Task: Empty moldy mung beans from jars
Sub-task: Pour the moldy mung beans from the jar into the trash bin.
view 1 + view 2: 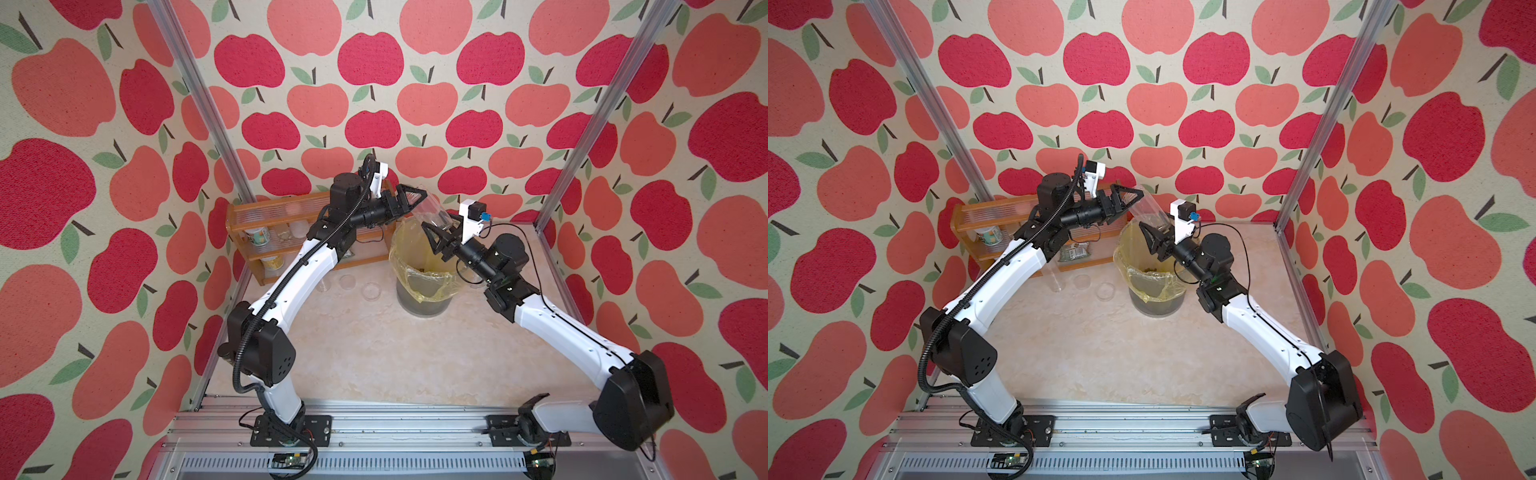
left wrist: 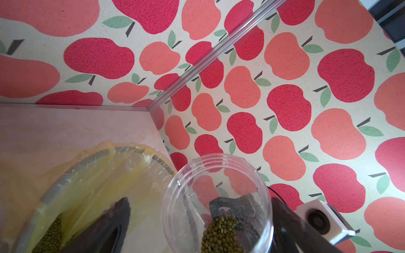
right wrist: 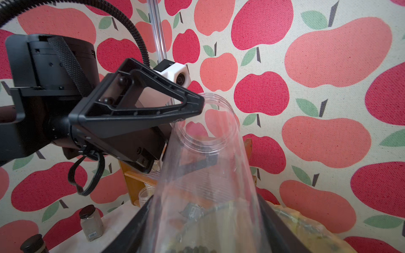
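Right gripper [image 1: 440,239] is clamped on the lower end of a clear jar [image 1: 434,212], which sits between its two black fingers in the right wrist view. The jar is lidless and tilted, its open mouth raised toward the left arm and its base low by the right gripper.

The jar hangs above the bin [image 1: 422,305], over the far part of the rim. A yellow bag [image 1: 405,237] lines the bin.

Beans [image 2: 221,234] lie as a small dark green heap at the jar's low end, seen through the wall. More beans lie inside the bag in the left wrist view.

Left gripper [image 1: 417,199] has its jaws spread wide and holds nothing. The jar's mouth [image 2: 217,197] lies between its fingers. One finger [image 2: 291,230] is just beside the rim and the other [image 2: 114,219] is well clear of it. From the right wrist view, a fingertip [image 3: 197,103] sits at the rim; I cannot tell whether it touches.

Two clear lids [image 1: 371,290] lie flat on the table [image 1: 374,353], left of the bin. A wooden rack [image 1: 266,208] stands at the back left.
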Controlling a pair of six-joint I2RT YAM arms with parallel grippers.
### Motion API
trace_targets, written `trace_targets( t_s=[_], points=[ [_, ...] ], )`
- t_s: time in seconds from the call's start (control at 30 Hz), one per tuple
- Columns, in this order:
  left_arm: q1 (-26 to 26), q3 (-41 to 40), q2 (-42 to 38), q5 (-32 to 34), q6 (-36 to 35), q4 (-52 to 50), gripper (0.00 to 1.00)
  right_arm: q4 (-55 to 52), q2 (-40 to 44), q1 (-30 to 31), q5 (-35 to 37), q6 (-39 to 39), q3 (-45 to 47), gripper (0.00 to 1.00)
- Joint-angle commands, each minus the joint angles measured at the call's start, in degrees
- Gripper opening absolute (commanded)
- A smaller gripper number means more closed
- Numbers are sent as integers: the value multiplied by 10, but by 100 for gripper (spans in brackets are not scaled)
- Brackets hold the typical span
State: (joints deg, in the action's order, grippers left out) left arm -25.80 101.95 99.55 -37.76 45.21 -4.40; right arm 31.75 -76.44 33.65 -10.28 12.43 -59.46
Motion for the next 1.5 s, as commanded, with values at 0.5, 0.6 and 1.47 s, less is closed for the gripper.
trace_targets(
  t_s=[0.5,0.6,1.47],
  points=[
    [21,54,-18,175,-159,-189,100,-323,102,1,55,-28,-71,40],
    [21,34,-40,205,-180,-189,100,-422,88,1,73,-37,-113,40],
    [-23,-150,-207,339,-270,-121,100,-840,-89,-3,176,-110,-385,40]
  ],
)
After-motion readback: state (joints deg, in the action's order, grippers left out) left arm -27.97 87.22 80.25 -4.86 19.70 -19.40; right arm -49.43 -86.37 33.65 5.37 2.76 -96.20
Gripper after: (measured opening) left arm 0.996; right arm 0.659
